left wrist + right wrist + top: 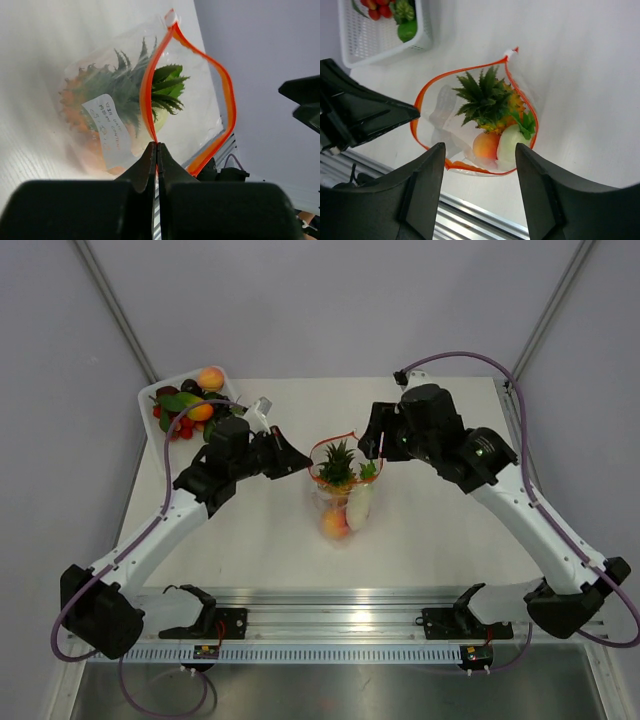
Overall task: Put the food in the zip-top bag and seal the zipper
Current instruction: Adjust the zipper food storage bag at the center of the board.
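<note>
Pinching zipper (145, 95): left tool (157, 146) clamped | right tool (480, 150) spread apart, empty, over zip-top bag (436, 114)

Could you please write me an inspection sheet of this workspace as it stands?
Surface: white table, no spills seen.
Job's things: zip-top bag mid-table, mouth open, zipper unsealed; pineapple, peach and a pale white-green piece inside.
Clutter: white basket of spare toy fruit at the far left corner.
Grippers: left gripper shut on the zipper; right gripper open above the bag's mouth.
Cables: purple cable along each arm, clear of the bag.
Surroundings: grey walls, metal rail at the near edge.
</note>
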Robot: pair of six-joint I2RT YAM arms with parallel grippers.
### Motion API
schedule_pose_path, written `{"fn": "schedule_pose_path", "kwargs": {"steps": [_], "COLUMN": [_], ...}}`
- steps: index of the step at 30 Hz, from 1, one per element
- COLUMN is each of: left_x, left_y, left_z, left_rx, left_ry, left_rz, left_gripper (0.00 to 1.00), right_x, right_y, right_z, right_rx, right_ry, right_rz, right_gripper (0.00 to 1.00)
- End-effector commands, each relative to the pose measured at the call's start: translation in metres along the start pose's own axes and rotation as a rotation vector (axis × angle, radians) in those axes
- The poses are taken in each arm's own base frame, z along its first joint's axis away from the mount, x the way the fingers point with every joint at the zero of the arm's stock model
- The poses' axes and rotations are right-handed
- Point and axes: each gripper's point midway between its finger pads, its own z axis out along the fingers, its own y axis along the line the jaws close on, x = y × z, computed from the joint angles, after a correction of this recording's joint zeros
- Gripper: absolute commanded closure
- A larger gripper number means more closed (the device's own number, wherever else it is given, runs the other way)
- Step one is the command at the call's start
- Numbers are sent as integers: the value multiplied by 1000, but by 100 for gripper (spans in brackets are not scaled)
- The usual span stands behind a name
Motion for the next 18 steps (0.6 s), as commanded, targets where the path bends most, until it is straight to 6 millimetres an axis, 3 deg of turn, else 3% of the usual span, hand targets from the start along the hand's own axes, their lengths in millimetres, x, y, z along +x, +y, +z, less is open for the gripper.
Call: {"fn": "schedule_pose_path", "kwargs": {"steps": [1, 4, 8, 14, 18], "left_x": [-28, -24, -14, -3, -4], "left_y": [-39, -38, -32, -19, -18], "left_z": [-18, -22, -22, -21, -21], "left_rx": [109, 109, 95, 65, 57], "left_ry": [-121, -133, -136, -119, -124], "left_rz": [7, -18, -34, -30, -23], "left_gripper": [100, 100, 100, 100, 100], "right_x": [0, 22, 45, 51, 70], "right_y": [17, 21, 7, -13, -18], "right_z": [-19, -9, 12, 15, 23], "right_rx": [-57, -40, 51, 132, 135], "right_ry": [-27, 17, 63, 20, 56], "right_rz": [14, 12, 24, 47, 65], "right_gripper": [34, 27, 24, 25, 32]}}
